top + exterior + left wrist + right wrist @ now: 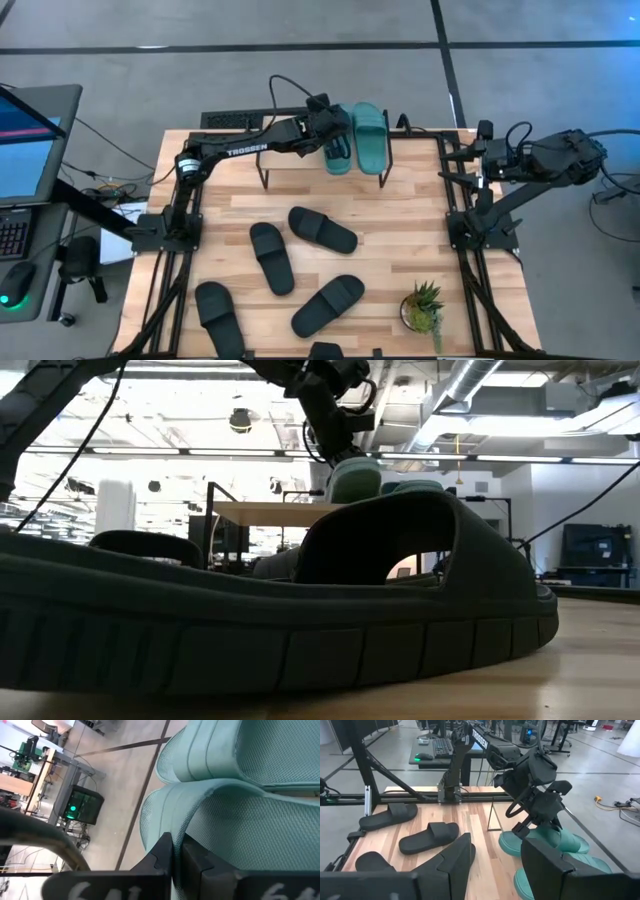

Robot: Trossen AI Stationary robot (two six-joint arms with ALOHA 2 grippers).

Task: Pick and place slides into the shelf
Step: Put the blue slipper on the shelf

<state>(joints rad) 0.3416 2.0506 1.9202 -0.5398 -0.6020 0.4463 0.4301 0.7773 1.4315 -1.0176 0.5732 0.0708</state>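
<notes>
Black slide [280, 620] foremost; left arm [240, 150] reads "TROSSEN".

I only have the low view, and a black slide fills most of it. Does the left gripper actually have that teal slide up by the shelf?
Observer: Yes. The left wrist view shows the left gripper shut on the rim of a teal slide.
Operator: Where is the other teal one?
Observer: From above, the second teal slide lies right beside it on the shelf.
Operator: And the right arm?
Observer: The right gripper hangs open by the table's right edge, holding nothing.
</notes>
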